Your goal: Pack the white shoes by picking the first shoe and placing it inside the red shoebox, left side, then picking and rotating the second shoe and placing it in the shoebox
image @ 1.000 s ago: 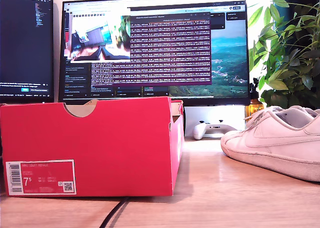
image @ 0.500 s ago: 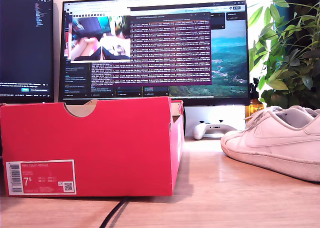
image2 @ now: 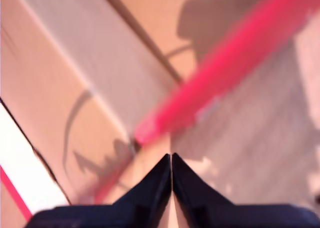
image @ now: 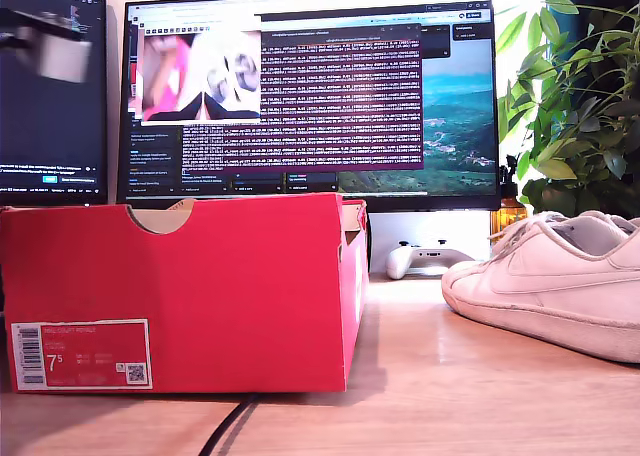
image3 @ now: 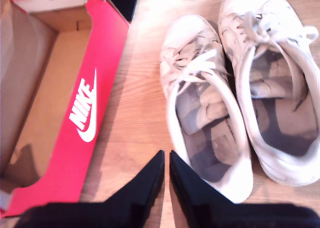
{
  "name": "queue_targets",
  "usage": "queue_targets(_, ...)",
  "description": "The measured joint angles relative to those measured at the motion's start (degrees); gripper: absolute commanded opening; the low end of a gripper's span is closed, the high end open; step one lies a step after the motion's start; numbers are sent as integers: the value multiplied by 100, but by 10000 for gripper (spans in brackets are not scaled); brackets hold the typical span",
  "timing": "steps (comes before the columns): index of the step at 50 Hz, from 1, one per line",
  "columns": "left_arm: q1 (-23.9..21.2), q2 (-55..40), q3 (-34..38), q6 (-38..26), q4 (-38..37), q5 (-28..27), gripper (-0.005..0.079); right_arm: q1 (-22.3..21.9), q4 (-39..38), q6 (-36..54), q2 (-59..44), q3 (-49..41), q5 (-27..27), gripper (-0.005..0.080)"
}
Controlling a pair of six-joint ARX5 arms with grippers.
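Observation:
The white shoes lie side by side on the wooden table, one (image3: 200, 68) nearer the box and the other (image3: 270, 48) beyond it. In the exterior view one white shoe (image: 550, 286) shows at the right. The red shoebox (image: 180, 286) stands open at the exterior view's left, and its swoosh side wall (image3: 85, 113) faces the shoes. My second gripper (image3: 166, 158) is shut and empty above the table, by the nearer shoe's heel. My first gripper (image2: 171, 160) is shut and empty over the blurred box wall (image2: 225, 63) and brown inside.
Two monitors (image: 310, 96) stand behind the box. A white game controller (image: 425, 258) lies under the larger one. A leafy plant (image: 580, 96) fills the exterior view's upper right. A blurred part of an arm (image: 55, 46) hangs at that view's upper left. A black cable (image: 225, 431) runs along the table front.
A blurred part of an arm has come into the exterior view's upper left, above the box. The box and the shoe have not moved.

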State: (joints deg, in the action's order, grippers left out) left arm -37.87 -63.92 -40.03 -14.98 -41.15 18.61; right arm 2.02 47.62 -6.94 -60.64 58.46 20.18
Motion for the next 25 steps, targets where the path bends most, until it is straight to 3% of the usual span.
queue_targets(5, 0, -42, 0, 0, 142, 9, -19, 133, 409, 219, -468, 417, -37, 217)
queue_targets(14, 2, -42, 0, 0, 184, 42, -19, 396, 822, 413, -1322, 531, -352, 222)
queue_targets(25, 9, -42, 0, 0, 181, 44, -19, 728, 868, 656, -1912, 529, -774, 286)
